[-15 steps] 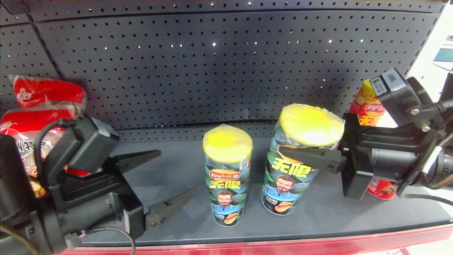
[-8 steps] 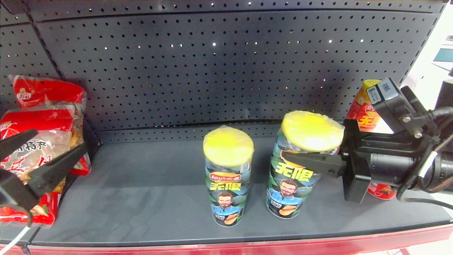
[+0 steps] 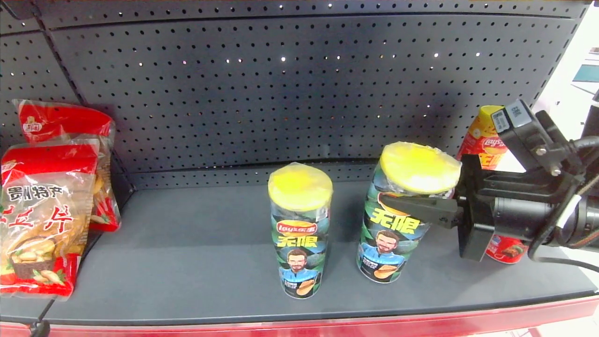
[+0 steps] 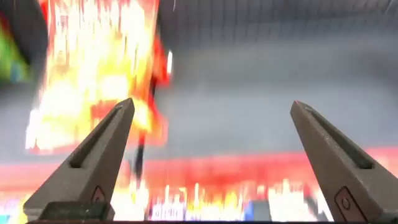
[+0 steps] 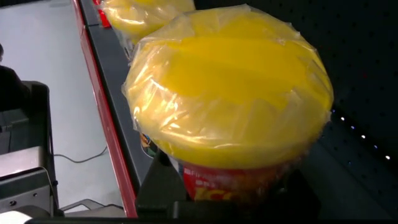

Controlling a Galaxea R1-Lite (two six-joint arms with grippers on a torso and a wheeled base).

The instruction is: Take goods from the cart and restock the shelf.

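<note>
Dark grey perforated metal shelf (image 3: 187, 262) is carrying all the stock. Red-and-clear plastic snack bags (image 3: 42, 210) are leaning at its 9 o'clock end. Right gripper (image 3: 412, 199) is clamping a green cylindrical chip can with yellow lid (image 3: 398, 234) just under the lid, at 3 o'clock of a matching upright can (image 3: 299, 243). Red-and-yellow can (image 3: 482, 140) is sitting behind the held one, at 1 o'clock. Left gripper (image 4: 211, 155) is gaping wide, gripping nothing.

A shop: pegboard shelf (image 3: 196, 252) stocked with crisp cans (image 3: 299, 234).

Wide-spread left gripper (image 4: 212, 104), blurred red-orange bag (image 4: 93, 74) behind one finger, grey shelf (image 4: 261, 93) beyond
</note>
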